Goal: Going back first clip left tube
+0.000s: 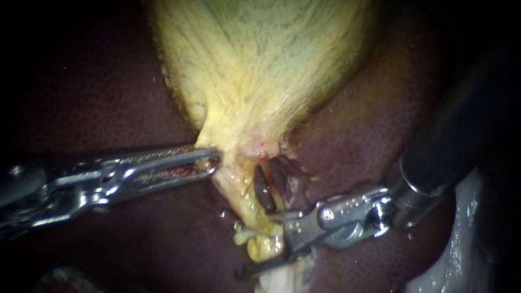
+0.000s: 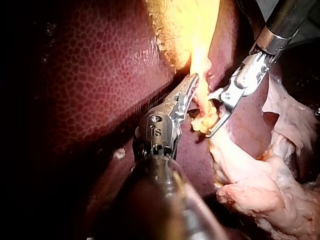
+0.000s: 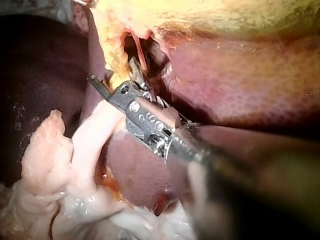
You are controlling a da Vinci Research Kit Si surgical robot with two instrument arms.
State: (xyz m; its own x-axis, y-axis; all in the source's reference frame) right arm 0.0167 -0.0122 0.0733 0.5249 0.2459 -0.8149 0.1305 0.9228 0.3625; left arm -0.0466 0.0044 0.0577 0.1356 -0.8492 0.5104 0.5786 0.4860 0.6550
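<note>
Two pincers: left instrument's (image 1: 212, 159) tight on the gallbladder (image 1: 265, 51), right instrument's (image 1: 261, 243) wide around a tube (image 1: 241, 195)

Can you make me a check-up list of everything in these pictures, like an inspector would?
Surface: the liver, dark red, lies under and around everything.
Job's things: the yellow gallbladder narrows to a neck. A thin reddish tube shows in the opening below the neck. No clip seen.
Clutter: pale loose tissue lies beside the right instrument's shaft.
Instruments: the left instrument has its jaws shut on the gallbladder's neck. The right instrument has its jaws open, with a yellowish lump of tissue between them.
Cables: nothing seen.
Surroundings: dark, nothing seen.
</note>
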